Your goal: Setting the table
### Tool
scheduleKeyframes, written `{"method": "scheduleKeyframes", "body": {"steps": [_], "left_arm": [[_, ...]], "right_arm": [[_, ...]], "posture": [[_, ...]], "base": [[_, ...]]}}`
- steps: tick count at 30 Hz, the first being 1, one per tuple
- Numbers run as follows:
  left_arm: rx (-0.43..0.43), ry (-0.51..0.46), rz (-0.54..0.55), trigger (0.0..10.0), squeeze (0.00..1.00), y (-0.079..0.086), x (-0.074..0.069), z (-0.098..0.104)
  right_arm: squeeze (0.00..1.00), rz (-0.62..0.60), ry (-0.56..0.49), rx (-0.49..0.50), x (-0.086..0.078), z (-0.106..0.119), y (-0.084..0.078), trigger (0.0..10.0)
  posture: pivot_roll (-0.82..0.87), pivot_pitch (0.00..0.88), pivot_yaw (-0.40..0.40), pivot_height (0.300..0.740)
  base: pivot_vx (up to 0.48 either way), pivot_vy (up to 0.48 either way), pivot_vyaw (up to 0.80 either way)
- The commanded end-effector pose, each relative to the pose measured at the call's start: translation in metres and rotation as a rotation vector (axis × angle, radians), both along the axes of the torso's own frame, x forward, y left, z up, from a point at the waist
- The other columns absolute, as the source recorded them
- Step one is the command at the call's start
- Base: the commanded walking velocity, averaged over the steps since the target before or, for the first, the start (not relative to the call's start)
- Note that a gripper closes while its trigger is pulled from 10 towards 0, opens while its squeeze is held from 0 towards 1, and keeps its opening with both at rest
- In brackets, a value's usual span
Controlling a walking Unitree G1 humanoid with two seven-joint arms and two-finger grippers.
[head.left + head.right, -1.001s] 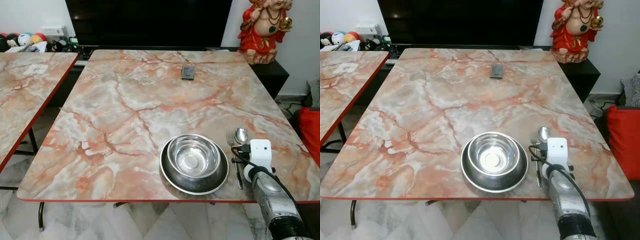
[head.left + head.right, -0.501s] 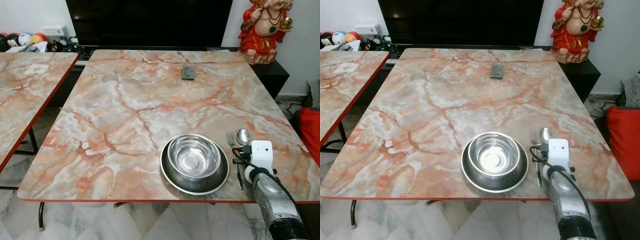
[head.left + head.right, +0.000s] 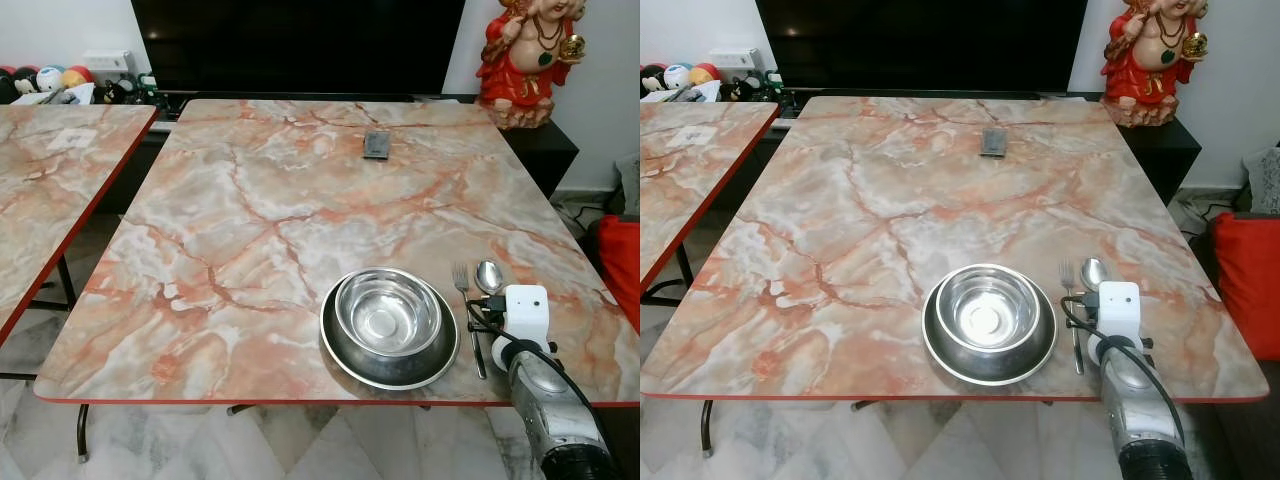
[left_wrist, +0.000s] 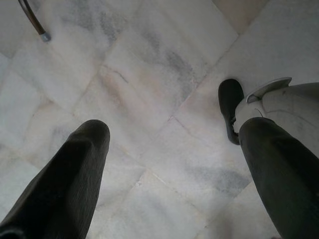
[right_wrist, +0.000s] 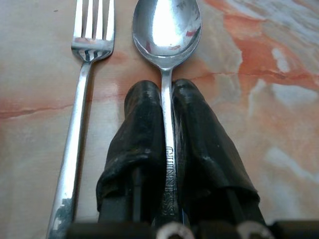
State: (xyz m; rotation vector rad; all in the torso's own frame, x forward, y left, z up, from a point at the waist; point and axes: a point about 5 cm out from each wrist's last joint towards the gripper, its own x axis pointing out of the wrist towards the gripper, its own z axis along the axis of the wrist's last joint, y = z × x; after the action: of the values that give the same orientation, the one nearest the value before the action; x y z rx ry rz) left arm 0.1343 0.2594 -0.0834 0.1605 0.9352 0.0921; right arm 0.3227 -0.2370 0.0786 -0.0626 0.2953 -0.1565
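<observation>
**Right gripper clamped on the spoon beside the fork and bowl**

On the marble-patterned counter [image 3: 260, 220], a steel bowl [image 3: 387, 312] sits nested inside a wider steel plate [image 3: 388, 352] near the counter's front edge, toward the 5 o'clock corner of the top. Just beside the plate at its 3 o'clock side lies a fork [image 3: 466, 305], tines pointing to 12 o'clock, handle running toward the robot. Next to the fork, again at 3 o'clock, lies a spoon [image 3: 488, 274], its bowl end level with the tines.

The right arm reaches in from the 5 o'clock corner of the head views, its white wrist block over the spoon's handle. In the right wrist view the right gripper [image 5: 167, 94] has its two black fingers [image 5: 141, 129] pressed in on either side of the spoon [image 5: 167, 30] handle, so it is closed on the spoon, which lies flat on the counter with the bowl facing up. The fork [image 5: 79, 99] lies parallel to it, close but apart, outside the fingers.

Far across the counter toward 12 o'clock rests a small dark flat object [image 3: 376, 144]. A second counter [image 3: 45, 180] of the same pattern stands at 9 o'clock, and a red figurine [image 3: 526, 55] stands at 1 o'clock beyond the counter.

The left gripper [image 4: 174, 149] hangs low over the pale tiled floor [image 4: 149, 74], fingers spread wide with nothing between them.
</observation>
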Motion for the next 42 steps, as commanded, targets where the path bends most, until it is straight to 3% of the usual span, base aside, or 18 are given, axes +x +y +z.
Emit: {"method": "scheduleKeyframes", "body": {"steps": [1, 18, 19, 20, 21, 25, 27, 28, 29, 32, 33, 34, 35, 36, 37, 41, 42], "left_arm": [[-0.001, 0.030, 0.000, 10.0, 0.00, 0.0007, -0.0076, -0.0028], [-0.003, 0.030, 0.000, 10.0, 0.00, -0.0009, -0.0070, -0.0032], [-0.004, 0.030, -0.001, 10.0, 0.00, -0.0015, -0.0066, -0.0033], [-0.004, 0.030, -0.001, 10.0, 0.00, -0.0015, -0.0066, -0.0033], [-0.004, 0.030, -0.001, 10.0, 0.00, -0.0018, -0.0063, -0.0033], [-0.004, 0.028, -0.002, 10.0, 0.00, -0.0022, -0.0055, -0.0031], [-0.005, 0.021, -0.004, 10.0, 0.00, -0.0029, -0.0042, -0.0027], [-0.005, 0.020, -0.004, 10.0, 0.00, -0.0030, -0.0040, -0.0027], [-0.006, 0.017, -0.006, 10.0, 0.00, -0.0036, -0.0034, -0.0026], [-0.006, 0.013, -0.008, 10.0, 0.00, -0.0045, -0.0029, -0.0026], [-0.007, 0.012, -0.009, 10.0, 0.00, -0.0051, -0.0027, -0.0026], [-0.007, 0.012, -0.009, 10.0, 0.00, -0.0053, -0.0027, -0.0027], [-0.008, 0.011, -0.010, 10.0, 0.00, -0.0055, -0.0028, -0.0027], [-0.008, 0.011, -0.010, 10.0, 0.00, -0.0057, -0.0028, -0.0028], [-0.008, 0.011, -0.010, 10.0, 0.00, -0.0057, -0.0028, -0.0028], [-0.008, 0.012, -0.010, 10.0, 0.00, -0.0059, -0.0030, -0.0029], [-0.008, 0.012, -0.009, 10.0, 0.00, -0.0060, -0.0029, -0.0029]], "right_arm": [[0.00, 0.006, 0.029, 0.010, -0.0037, -0.0060, 0.0033, 10.0], [0.00, 0.019, 0.041, 0.026, -0.0043, -0.0080, 0.0087, 10.0], [0.35, 0.019, 0.041, 0.027, -0.0043, -0.0081, 0.0087, 10.0], [0.35, 0.019, 0.041, 0.027, -0.0043, -0.0081, 0.0087, 10.0], [0.44, 0.019, 0.042, 0.028, -0.0043, -0.0083, 0.0089, 10.0], [0.39, 0.018, 0.044, 0.026, -0.0042, -0.0084, 0.0089, 10.0], [0.27, 0.016, 0.047, 0.024, -0.0040, -0.0085, 0.0086, 10.0], [0.27, 0.016, 0.047, 0.023, -0.0040, -0.0086, 0.0086, 10.0], [0.18, 0.015, 0.047, 0.023, -0.0037, -0.0084, 0.0084, 10.0], [0.22, 0.016, 0.046, 0.024, -0.0034, -0.0080, 0.0083, 10.0], [0.27, 0.016, 0.046, 0.024, -0.0034, -0.0080, 0.0081, 10.0], [0.50, 0.015, 0.046, 0.024, -0.0034, -0.0080, 0.0080, 10.0], [0.50, 0.015, 0.046, 0.024, -0.0034, -0.0080, 0.0080, 10.0], [0.90, 0.015, 0.046, 0.024, -0.0034, -0.0079, 0.0081, 10.0], [1.00, 0.015, 0.046, 0.025, -0.0034, -0.0079, 0.0081, 10.0], [1.00, 0.012, 0.047, 0.021, -0.0032, -0.0079, 0.0078, 10.0], [0.00, 0.009, 0.047, 0.017, -0.0031, -0.0076, 0.0074, 10.0]], "posture": [[-0.01, 0.120, -0.005, 0.740], [-0.01, 0.120, -0.005, 0.740], [-0.01, 0.119, -0.005, 0.740], [-0.01, 0.119, -0.005, 0.740], [-0.01, 0.119, -0.005, 0.740], [-0.01, 0.119, -0.005, 0.740], [0.00, 0.119, -0.005, 0.740], [0.00, 0.119, -0.005, 0.740], [0.00, 0.119, -0.005, 0.740], [0.00, 0.119, -0.005, 0.740], [-0.01, 0.119, -0.004, 0.740], [-0.01, 0.119, -0.004, 0.740], [-0.01, 0.119, -0.004, 0.740], [-0.01, 0.119, -0.004, 0.740], [-0.01, 0.119, -0.004, 0.740], [-0.01, 0.120, -0.004, 0.740], [-0.01, 0.120, -0.004, 0.740]], "base": [[0.000, 0.000, 0.00], [0.000, 0.000, 0.00], [0.000, 0.000, 0.00], [0.000, 0.000, 0.00], [0.000, 0.000, 0.00], [0.000, 0.000, 0.00], [0.000, 0.000, 0.00], [0.000, 0.000, 0.00], [0.000, 0.000, 0.00], [0.000, 0.000, 0.00], [0.000, 0.000, 0.00], [0.000, 0.000, 0.00], [0.000, 0.000, 0.00], [0.000, 0.000, 0.00], [0.000, 0.000, 0.00], [0.000, 0.000, 0.00], [0.000, 0.000, 0.00]]}}
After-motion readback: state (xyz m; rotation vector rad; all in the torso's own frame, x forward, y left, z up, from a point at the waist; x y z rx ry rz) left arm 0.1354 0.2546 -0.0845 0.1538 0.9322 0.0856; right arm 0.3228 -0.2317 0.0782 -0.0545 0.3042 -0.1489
